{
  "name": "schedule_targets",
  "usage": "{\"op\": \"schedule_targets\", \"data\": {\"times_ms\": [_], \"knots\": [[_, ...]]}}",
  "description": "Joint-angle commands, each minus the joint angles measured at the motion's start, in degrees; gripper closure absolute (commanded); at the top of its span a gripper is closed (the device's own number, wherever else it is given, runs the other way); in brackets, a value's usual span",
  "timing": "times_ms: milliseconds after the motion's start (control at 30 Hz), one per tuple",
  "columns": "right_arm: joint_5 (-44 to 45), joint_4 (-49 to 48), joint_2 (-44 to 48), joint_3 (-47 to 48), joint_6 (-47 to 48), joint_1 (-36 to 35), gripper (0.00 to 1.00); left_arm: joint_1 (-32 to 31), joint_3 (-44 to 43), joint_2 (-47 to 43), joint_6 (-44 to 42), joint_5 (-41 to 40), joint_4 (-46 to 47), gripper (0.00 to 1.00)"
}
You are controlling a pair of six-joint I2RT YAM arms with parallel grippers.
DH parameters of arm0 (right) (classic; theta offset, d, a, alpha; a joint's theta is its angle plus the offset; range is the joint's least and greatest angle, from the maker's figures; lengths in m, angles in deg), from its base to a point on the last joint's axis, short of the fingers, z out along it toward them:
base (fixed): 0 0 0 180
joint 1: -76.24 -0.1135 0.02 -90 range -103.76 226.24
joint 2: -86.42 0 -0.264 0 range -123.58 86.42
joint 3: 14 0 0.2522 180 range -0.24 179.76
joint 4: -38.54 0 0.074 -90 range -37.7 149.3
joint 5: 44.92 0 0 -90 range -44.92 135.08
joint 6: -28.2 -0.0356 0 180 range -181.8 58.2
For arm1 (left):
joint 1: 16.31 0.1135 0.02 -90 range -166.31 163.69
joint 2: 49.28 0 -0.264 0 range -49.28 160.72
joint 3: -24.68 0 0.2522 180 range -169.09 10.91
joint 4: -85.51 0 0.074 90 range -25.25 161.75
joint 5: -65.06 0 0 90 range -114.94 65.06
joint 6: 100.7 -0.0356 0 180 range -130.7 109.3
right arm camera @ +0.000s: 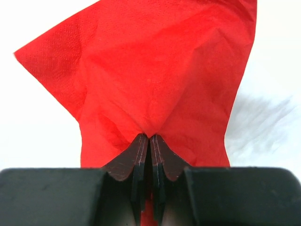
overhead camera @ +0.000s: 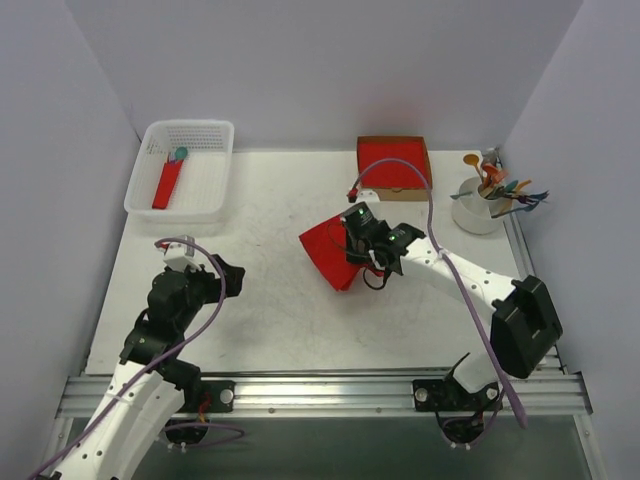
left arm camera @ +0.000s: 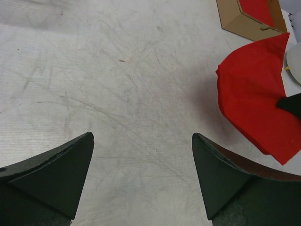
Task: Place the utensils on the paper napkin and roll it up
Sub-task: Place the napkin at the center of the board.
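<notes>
Left arm: folded low at near-left; left gripper (left arm camera: pixel 142 141) jaws spread wide, holding nothing; right arm: reaching toward centre; right gripper (right arm camera: pixel 149 137) fingertips pressed together, pinching red paper.

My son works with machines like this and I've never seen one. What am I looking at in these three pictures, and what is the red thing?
Two robot arms stand at the near edge of a table. The wide picture looks down from above; the other two come from cameras on each wrist. The right gripper has its jaws shut on the paper napkin, a thin red sheet. The left gripper waits with its jaws wide apart over bare table. Also there: a white basket holding a red roll, a cardboard box of red napkins, and a white cup of colourful cutlery.
</notes>
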State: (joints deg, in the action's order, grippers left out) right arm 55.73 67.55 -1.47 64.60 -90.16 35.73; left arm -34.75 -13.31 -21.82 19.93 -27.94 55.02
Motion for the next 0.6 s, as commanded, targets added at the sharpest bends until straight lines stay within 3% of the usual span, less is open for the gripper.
{"op": "schedule_targets", "data": {"times_ms": [0, 33, 100, 167, 400, 567], "knots": [[0.86, -0.13, 5.01, -3.57, -3.98, -3.08, 0.91, -0.28, -0.91, 0.13, -0.84, -0.07, 2.41, 0.05], [0.68, -0.30, 5.45, -4.36, -4.42, -3.60, 0.88, -0.28, -0.91, 0.05, -0.92, 0.02, 2.49, 0.05], [0.68, -1.09, 6.42, -6.56, -5.39, -4.84, 0.65, -0.37, -0.91, 0.05, -0.93, 0.02, 2.49, 0.05], [1.12, -1.97, 7.38, -7.88, -6.18, -5.54, 0.55, -0.55, -0.91, 0.22, -0.93, 0.28, 2.67, 0.05], [2.00, -2.68, 10.81, -11.22, -6.88, -5.63, 0.52, -1.77, -1.96, 3.12, -0.23, 1.42, 3.19, 0.05], [4.55, -2.15, 10.82, -13.07, -6.80, -4.41, 0.60, -8.26, -4.76, 10.48, 1.88, -1.55, 4.16, 0.04]]}}
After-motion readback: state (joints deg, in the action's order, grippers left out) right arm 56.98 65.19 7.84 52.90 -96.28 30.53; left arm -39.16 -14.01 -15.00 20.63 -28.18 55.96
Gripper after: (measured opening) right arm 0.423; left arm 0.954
